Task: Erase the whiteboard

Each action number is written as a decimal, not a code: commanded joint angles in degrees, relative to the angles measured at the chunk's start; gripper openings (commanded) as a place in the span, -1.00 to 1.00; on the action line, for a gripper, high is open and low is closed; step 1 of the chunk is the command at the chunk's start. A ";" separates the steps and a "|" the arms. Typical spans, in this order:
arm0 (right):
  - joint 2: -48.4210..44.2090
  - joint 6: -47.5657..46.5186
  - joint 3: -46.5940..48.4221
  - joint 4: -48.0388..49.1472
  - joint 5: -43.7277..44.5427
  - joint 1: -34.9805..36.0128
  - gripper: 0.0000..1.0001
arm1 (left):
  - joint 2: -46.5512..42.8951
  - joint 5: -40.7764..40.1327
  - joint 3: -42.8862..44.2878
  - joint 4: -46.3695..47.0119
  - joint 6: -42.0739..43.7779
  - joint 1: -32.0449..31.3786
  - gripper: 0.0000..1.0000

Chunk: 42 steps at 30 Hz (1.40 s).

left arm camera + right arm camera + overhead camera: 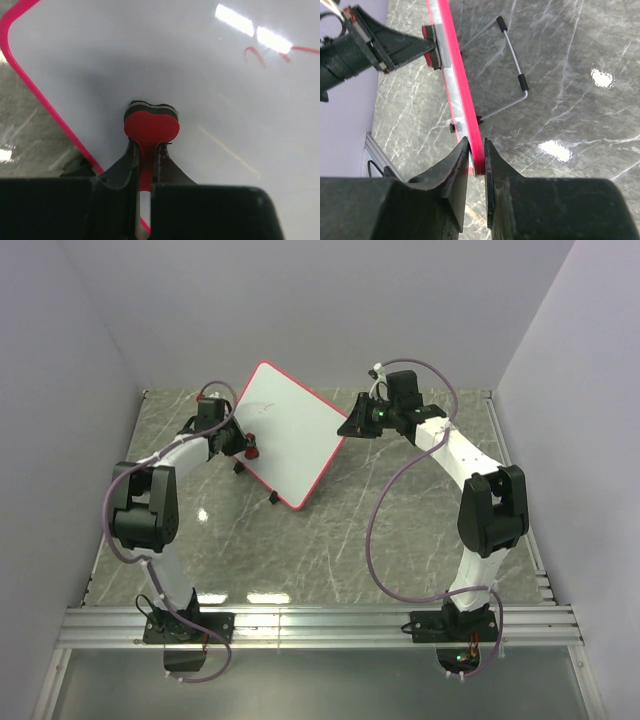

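While the right gripper [476,150] clamps the red rim of the whiteboard [290,430], which tilts over the marble table [400,540], the left gripper [146,152] pinches a red eraser block [151,129] pressed against the white face, apart from red marks [256,52].

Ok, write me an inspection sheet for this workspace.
surface: grey marbled table, glare patches.
job's things: whiteboard tilted up, wire stand behind it, red scribbles on its face; red eraser block pressed against it.
clutter: nothing seen.
grippers: left gripper shut on the eraser block; right gripper shut on the whiteboard's red rim.
cables: purple cables loop along both arms.
surroundings: plain pale walls; metal rail at the near edge.
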 commanded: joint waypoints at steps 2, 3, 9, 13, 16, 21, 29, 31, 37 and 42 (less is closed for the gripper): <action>-0.86 -2.43 -1.35 -0.38 -0.58 2.24 -1.00 | 4.34 0.36 11.68 -1.61 0.25 -3.01 -0.99; -0.95 -2.52 -1.44 -0.29 -0.58 2.41 -1.00 | 6.18 0.27 13.81 -2.83 0.25 -3.45 -0.99; -0.69 -3.04 -1.61 -0.64 -0.49 2.77 -1.00 | 11.90 1.24 26.92 -5.56 -0.10 -6.88 -0.99; -0.77 -3.22 -1.44 -0.81 -0.32 2.86 -1.00 | 13.93 2.29 31.32 -6.45 -0.45 -8.46 -0.99; -0.69 -3.66 -1.44 -1.08 -0.14 2.94 -1.00 | 13.75 2.30 31.24 -6.18 -0.45 -8.73 -0.99; -0.60 -4.36 -1.18 -1.69 0.21 2.94 -1.00 | 13.05 0.80 29.31 -6.27 -0.80 -5.49 -0.99; -0.07 -4.45 -0.56 -1.87 0.04 2.94 -1.00 | 14.88 2.30 24.11 -6.09 -0.11 2.43 -0.99; 0.37 -4.36 -0.21 -1.87 -0.14 3.03 -1.00 | 16.03 2.30 25.60 -7.85 0.77 2.87 -0.99; 0.98 -4.45 0.67 -2.31 -0.14 2.86 -1.00 | 15.86 2.91 26.57 -7.15 1.31 1.73 -0.99; 0.81 -4.54 0.76 -2.31 0.21 2.94 -1.00 | 15.25 3.00 29.04 -8.12 1.66 -2.30 -0.99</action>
